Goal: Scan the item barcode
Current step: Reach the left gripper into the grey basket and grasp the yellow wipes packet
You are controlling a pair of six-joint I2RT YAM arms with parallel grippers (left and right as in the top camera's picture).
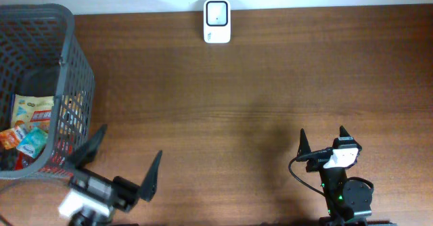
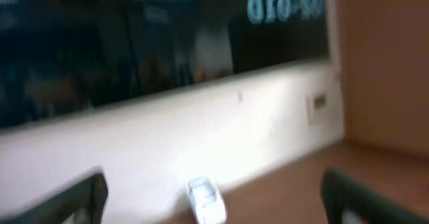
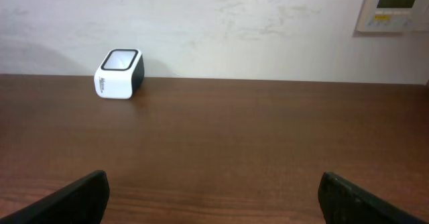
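A white barcode scanner (image 1: 217, 21) stands at the table's far edge, against the wall; it also shows as a white box (image 3: 119, 74) in the right wrist view and blurred as a pale scanner (image 2: 206, 200) in the left wrist view. Several snack packets (image 1: 30, 130) lie in the dark mesh basket (image 1: 76, 63) at the left. My left gripper (image 1: 126, 160) is open and empty beside the basket's near corner. My right gripper (image 1: 323, 142) is open and empty at the near right. No barcode is visible.
The wooden table (image 1: 257, 97) runs to a white wall (image 3: 221, 23). A wall panel (image 3: 394, 6) hangs at the upper right of the right wrist view. The left wrist view is blurred, with a dark window (image 2: 134, 36) above the wall.
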